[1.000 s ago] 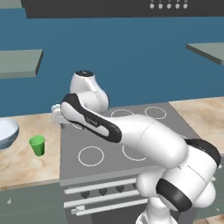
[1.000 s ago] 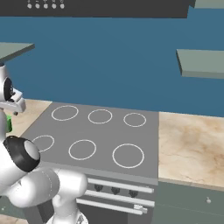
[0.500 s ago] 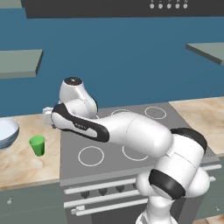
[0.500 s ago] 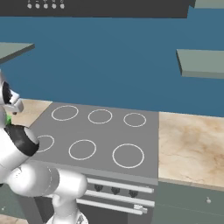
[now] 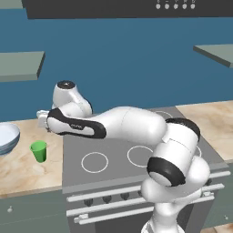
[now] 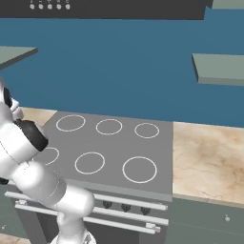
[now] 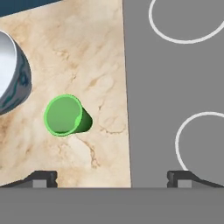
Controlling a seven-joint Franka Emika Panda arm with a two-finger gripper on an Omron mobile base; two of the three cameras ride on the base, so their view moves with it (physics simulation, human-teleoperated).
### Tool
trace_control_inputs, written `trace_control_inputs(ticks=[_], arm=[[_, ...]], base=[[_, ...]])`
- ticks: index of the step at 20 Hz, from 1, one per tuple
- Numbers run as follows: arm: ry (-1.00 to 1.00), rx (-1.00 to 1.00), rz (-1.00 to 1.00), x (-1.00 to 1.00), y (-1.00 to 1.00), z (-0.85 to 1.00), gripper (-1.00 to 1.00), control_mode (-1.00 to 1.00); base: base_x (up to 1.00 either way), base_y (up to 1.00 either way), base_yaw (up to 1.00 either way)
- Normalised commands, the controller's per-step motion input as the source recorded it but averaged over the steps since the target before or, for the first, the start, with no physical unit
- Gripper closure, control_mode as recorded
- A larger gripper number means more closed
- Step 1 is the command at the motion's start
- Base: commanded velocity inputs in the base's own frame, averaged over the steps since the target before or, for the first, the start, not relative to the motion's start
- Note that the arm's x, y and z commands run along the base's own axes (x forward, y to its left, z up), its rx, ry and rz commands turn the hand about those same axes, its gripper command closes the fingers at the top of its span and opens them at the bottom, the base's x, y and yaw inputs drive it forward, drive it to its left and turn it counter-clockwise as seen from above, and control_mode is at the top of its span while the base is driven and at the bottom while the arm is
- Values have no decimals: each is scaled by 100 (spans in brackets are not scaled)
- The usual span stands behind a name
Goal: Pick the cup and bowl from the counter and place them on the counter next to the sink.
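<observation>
Since a second ago the arm has swung further left, its hand now reaching out over the worktop's edge beside the stovetop; cup and bowl lie where they were. The cup (image 7: 64,115) stands upright on the beige marble worktop (image 7: 96,57), open mouth up, well short of the stovetop (image 7: 175,87) edge and near the bowl (image 7: 12,74) but apart from it; in the left base view the cup (image 5: 38,151) sits in front of and to the right of the bowl (image 5: 7,138), which lies at the picture's left edge. The gripper (image 7: 112,178) hangs above the worktop beside the cup, touching nothing; its fingers (image 7: 43,178) are spread wide, one over the marble, the other over the grey stovetop, with nothing between them. In the left base view the arm (image 5: 118,127) stretches low across the stovetop (image 5: 113,159) toward the worktop (image 5: 22,164); white ring burners mark the grey surface, and a blue wall (image 5: 127,63) rises behind.
</observation>
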Motion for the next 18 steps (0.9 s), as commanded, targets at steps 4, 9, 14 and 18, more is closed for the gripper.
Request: trace_control_inputs(ticks=[4, 9, 14, 18], arm=[[4, 0, 0, 6, 10, -10, -100, -100], [3, 0, 0, 16, 9, -23, -100, -100], [0, 0, 1, 24, 5, -16, -100, -100], [1, 0, 0, 20, 15, -6, -100, -100]], base=[[0, 0, 0], [0, 0, 0], [0, 0, 0], [0, 0, 0]])
